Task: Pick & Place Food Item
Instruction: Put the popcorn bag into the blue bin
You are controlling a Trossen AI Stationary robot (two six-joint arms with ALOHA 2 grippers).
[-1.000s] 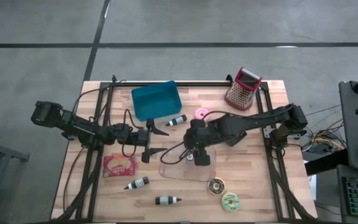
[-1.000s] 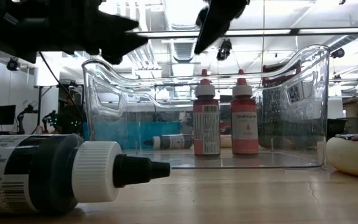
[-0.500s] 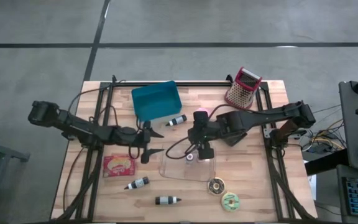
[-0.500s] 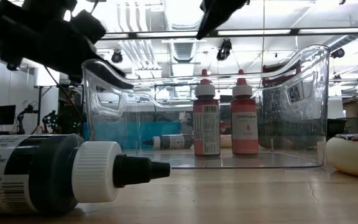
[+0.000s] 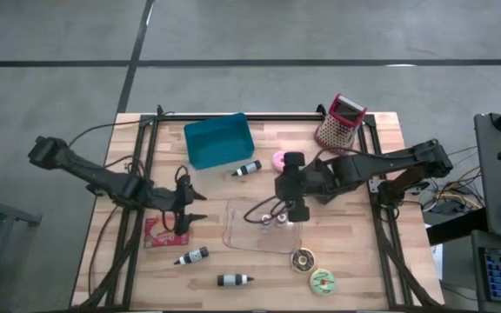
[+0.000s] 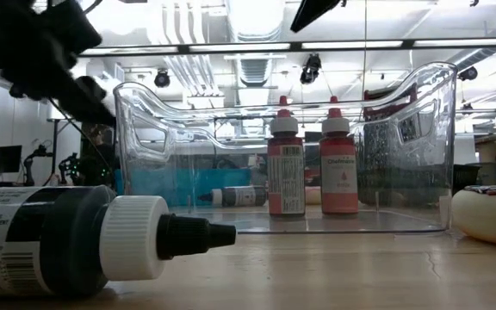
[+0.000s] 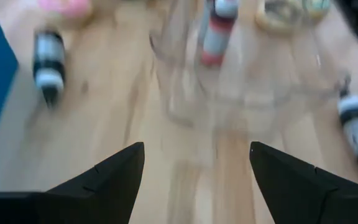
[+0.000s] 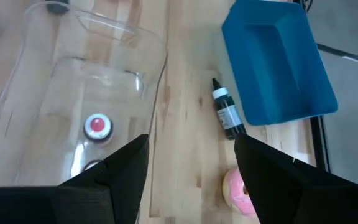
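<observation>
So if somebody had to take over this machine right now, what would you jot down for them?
Left gripper: open, empty, over the table left of the clear bin.
Right gripper: open, empty, above the bin's far edge.
Done: two red-capped bottles stand upright inside the bin.
Left out: three dark bottles lying on the table, one by the blue tray, two near the front edge; three donuts, pink, chocolate and green.

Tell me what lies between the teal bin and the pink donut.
In the high view, one small dark dropper bottle lies on its side between the teal bin and the pink donut.
</observation>
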